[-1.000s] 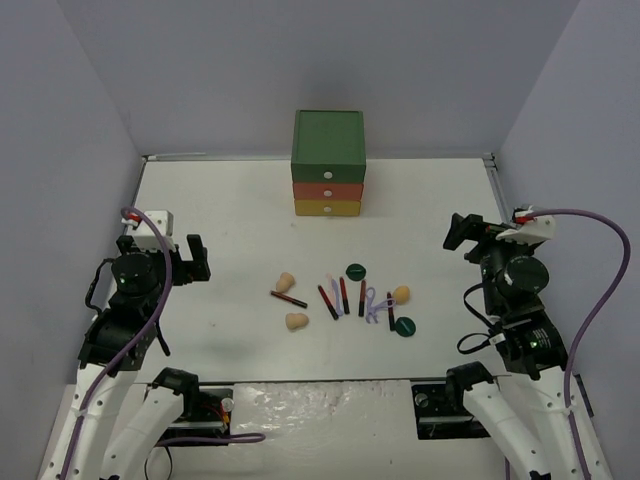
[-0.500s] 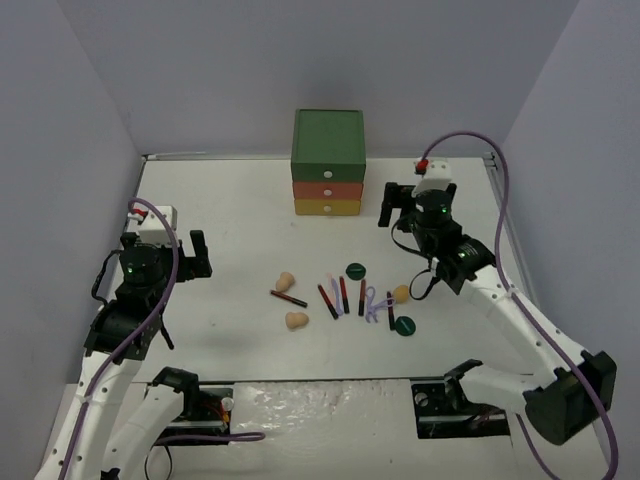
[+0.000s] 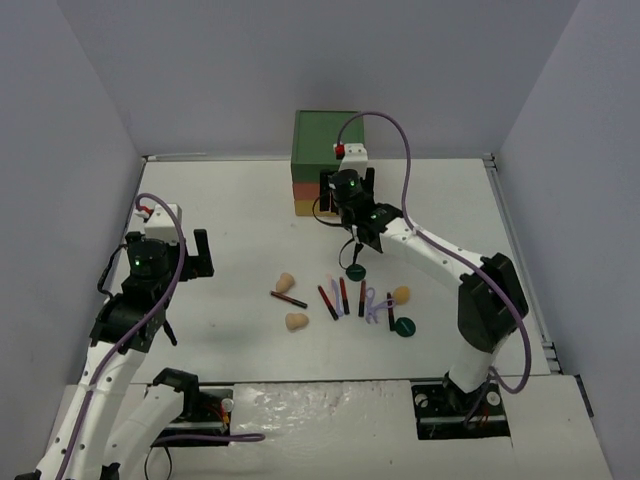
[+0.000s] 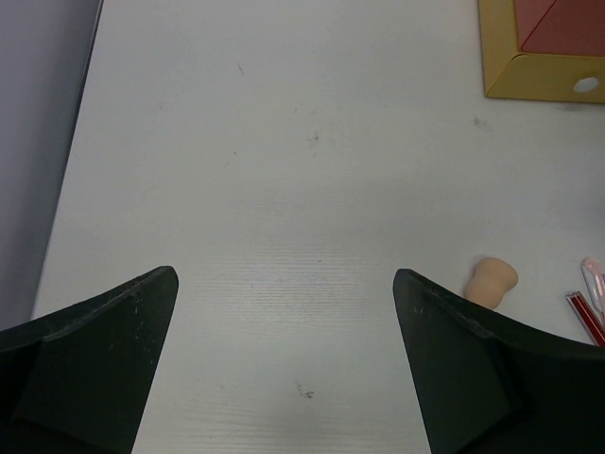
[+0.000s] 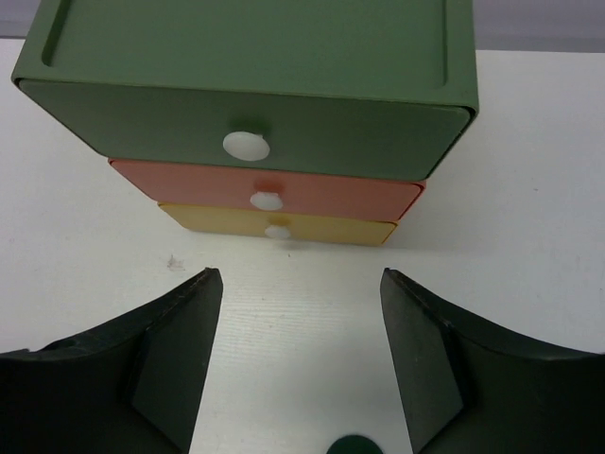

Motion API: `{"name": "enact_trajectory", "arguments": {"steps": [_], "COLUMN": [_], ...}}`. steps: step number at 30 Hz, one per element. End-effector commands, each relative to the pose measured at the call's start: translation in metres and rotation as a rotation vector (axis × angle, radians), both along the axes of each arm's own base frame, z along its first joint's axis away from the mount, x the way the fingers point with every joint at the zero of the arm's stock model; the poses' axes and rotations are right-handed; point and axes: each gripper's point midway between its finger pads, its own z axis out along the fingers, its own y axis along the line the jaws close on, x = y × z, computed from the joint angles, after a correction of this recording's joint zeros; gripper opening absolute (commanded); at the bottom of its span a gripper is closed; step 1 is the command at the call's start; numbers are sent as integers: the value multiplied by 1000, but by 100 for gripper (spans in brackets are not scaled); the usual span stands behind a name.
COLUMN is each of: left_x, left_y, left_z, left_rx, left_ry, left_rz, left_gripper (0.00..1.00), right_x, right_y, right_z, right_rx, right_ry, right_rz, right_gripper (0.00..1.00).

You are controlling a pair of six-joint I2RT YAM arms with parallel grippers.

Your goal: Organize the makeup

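Right gripper point(image 5: 295, 355), spread on its outstretched arm, is facing the green, orange and yellow drawer box point(image 5: 255, 113) at top centre. Its wrist view is showing the white knobs point(image 5: 246, 143). Left gripper point(image 4: 284, 369), spread, is hovering mid-left; scattered makeup point(image 3: 343, 293) is lying mid-frame.

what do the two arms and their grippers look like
The left arm and right arm have white links and black joints. A purple cable loops over each wrist to a small white block with a red plug; a green light glows on each wrist. The left gripper and right gripper each have two broad, matte black, wedge-shaped fingers. No markings show.
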Motion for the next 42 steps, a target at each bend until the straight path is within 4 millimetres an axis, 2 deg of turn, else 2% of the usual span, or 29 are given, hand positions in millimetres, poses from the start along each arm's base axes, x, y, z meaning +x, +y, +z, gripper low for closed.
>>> {"name": "enact_trajectory", "arguments": {"steps": [1, 6, 15, 23, 42], "left_x": [10, 11, 11, 11, 12], "left_y": [1, 0, 0, -2, -5], "left_z": [20, 19, 20, 19, 17], "left_rx": [-30, -33, -35, -40, -43], "left_ry": [-61, -56, -60, -57, -47], "left_rz": [24, 26, 26, 12, -1], "left_gripper": [97, 97, 97, 97, 97], "right_x": [29, 43, 57, 64, 73], "right_y": [17, 29, 35, 33, 31], "right_z": [44, 47, 32, 28, 27], "right_rx": [104, 112, 116, 115, 133], "right_ry": [-123, -126, -108, -108, -122], "right_rz": [-61, -58, -97, -142, -194], "right_gripper": [63, 57, 52, 51, 40]}}
